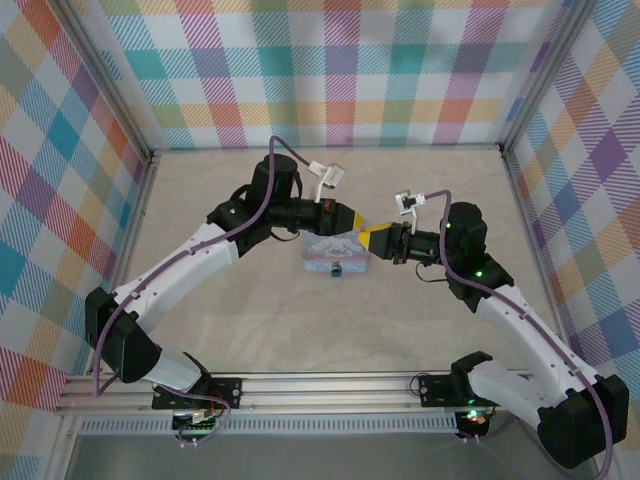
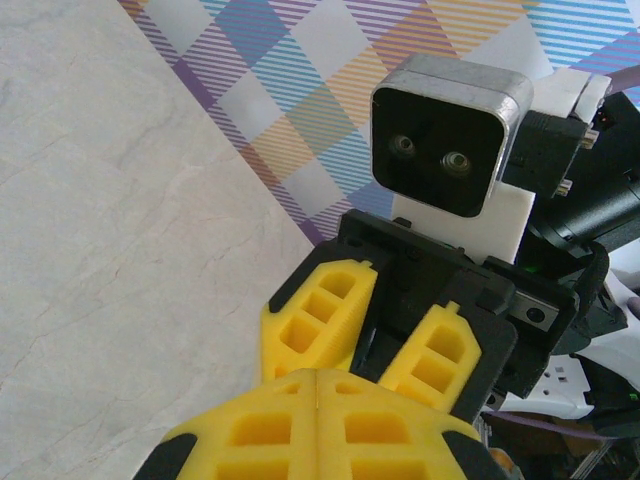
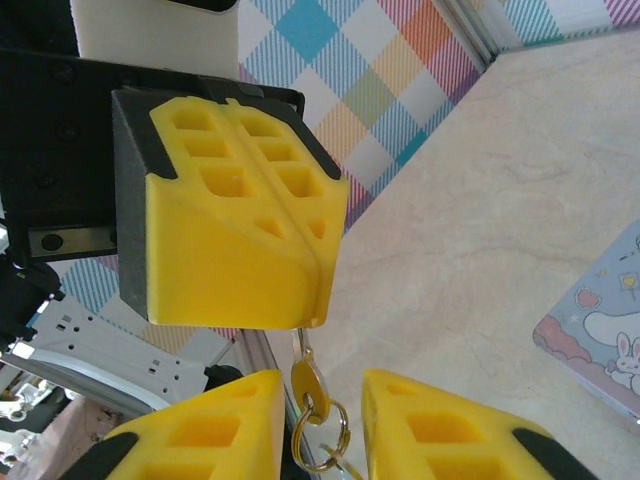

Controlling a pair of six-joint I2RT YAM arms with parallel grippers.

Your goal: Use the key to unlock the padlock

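Note:
My left gripper (image 1: pixel 352 220) is shut on the blade of a small brass key (image 3: pixel 308 383), which hangs from its tip with a key ring (image 3: pixel 322 440) below. My right gripper (image 1: pixel 378 238) is open, and the key dangles between its two yellow fingers (image 3: pixel 205 430) without touching them. The two grippers meet tip to tip high above the pale-blue tin (image 1: pixel 335 250). The padlock (image 1: pixel 337 268), a tiny dark thing, sits at the tin's near edge. In the left wrist view my shut left gripper (image 2: pixel 315 378) faces the right gripper's spread fingers (image 2: pixel 325 305).
A corner of the pale-blue tin (image 3: pixel 600 340) with its white cartoon figure lies on the beige table (image 1: pixel 330 340). Checked walls (image 1: pixel 330 70) close off the back and both sides. An aluminium rail (image 1: pixel 320 385) runs along the near edge.

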